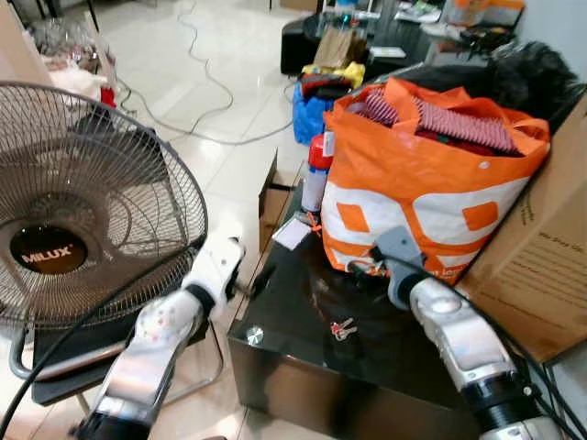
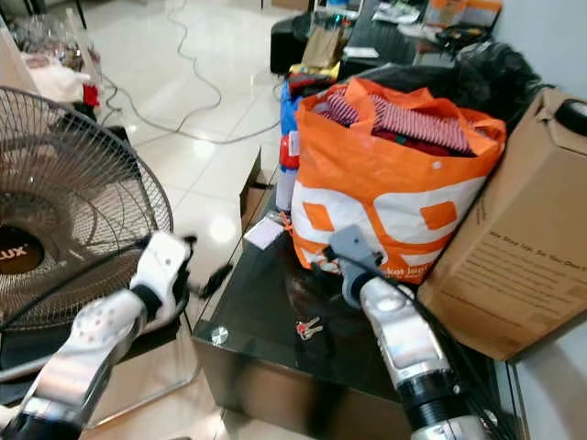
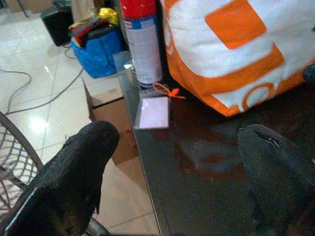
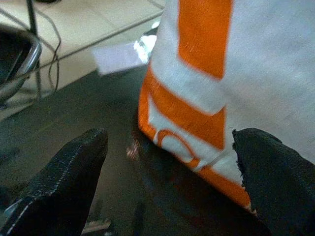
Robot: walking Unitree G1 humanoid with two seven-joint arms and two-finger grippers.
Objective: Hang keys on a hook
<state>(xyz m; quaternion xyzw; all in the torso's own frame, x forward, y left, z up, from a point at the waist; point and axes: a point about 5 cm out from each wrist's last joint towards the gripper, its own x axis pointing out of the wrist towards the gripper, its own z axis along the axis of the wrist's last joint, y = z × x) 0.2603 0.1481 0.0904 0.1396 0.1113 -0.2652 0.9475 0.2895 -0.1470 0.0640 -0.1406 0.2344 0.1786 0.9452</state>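
Keys point(image 1: 342, 327): small metal bunch with a reddish tag, lying flat on the glossy black glass table point(image 1: 303, 367), near its front edge and just ahead of the orange-and-white woven plastic bag point(image 1: 431, 183) (stuffed with striped cloth). Left gripper point(image 3: 177, 162): textured black fingers point(image 3: 74, 172) spread wide, holding nothing, hovering at the table's left edge beside the round wire-grille fan point(image 1: 83, 211). Right gripper point(image 4: 172, 172): fingers likewise wide apart and empty, close against the foot of the bag, above the tabletop. The left wrist view adds a red-capped spray can point(image 3: 142, 44) standing upright on the table beside the bag, a pale card point(image 3: 153, 112) with an orange string lying before it, and a blue bag point(image 3: 98, 49) on the tiled floor. Brown cardboard box point(image 2: 523, 238) leans on the bag's right side.
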